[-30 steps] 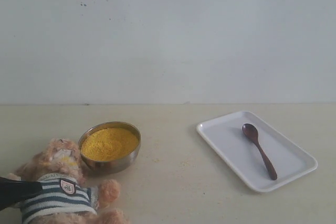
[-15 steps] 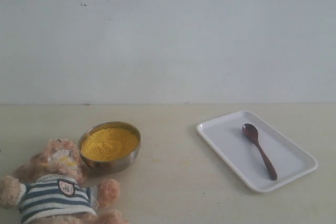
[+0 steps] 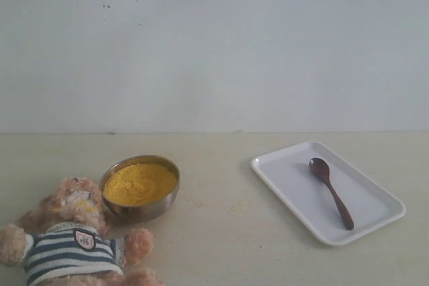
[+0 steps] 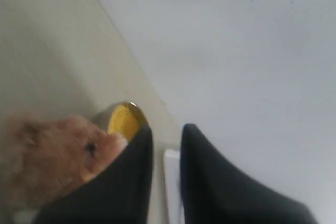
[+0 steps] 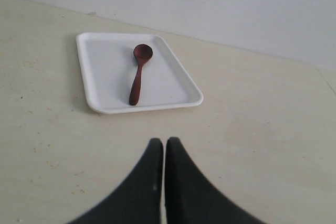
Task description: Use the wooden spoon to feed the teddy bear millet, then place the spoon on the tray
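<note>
The teddy bear (image 3: 70, 246) lies on its back at the table's front left, beside a steel bowl (image 3: 144, 211) heaped with yellow millet (image 3: 139, 184). On the right, the wooden spoon (image 3: 330, 192) rests in the white tray (image 3: 295, 165). Neither gripper shows in the exterior view. My left gripper (image 4: 166, 135) is open by a narrow gap and holds nothing; past its fingers I see the bear (image 4: 52, 161), the millet (image 4: 122, 120) and a strip of the tray (image 4: 170, 171). My right gripper (image 5: 164, 141) is shut and empty over bare table, short of the tray (image 5: 105, 72) and spoon (image 5: 139, 74).
A pale wall runs along the back edge of the beige table (image 3: 221, 232). A bare stretch of tabletop separates the bowl from the tray.
A second ago the dark tip of my left gripper lay on the bear's arm at the left edge. It has since pulled out of the exterior view, uncovering the paw. Nothing else moved.
</note>
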